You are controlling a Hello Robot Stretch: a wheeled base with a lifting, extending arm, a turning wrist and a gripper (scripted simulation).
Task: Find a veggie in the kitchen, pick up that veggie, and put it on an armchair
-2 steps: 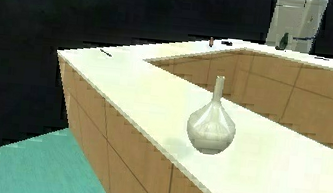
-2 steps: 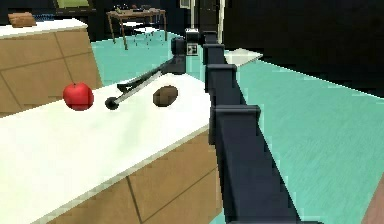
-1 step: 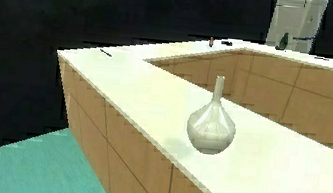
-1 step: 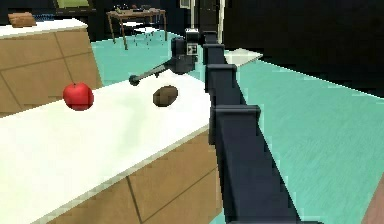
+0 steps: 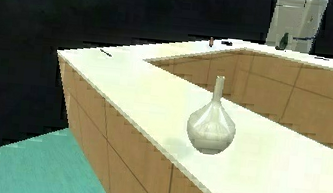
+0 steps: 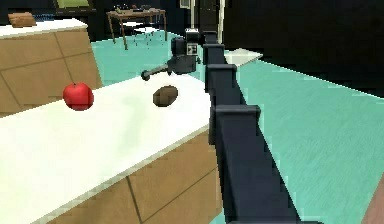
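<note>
Step in hand looked like the pick-up: arm out over the bench, hand nr a brown lump, prob. the veggie, lying on the bench; red round thing well apart. Couldn't tell hand's state, nor if it held anything. Next: line up on lump, lower, lift.
</note>
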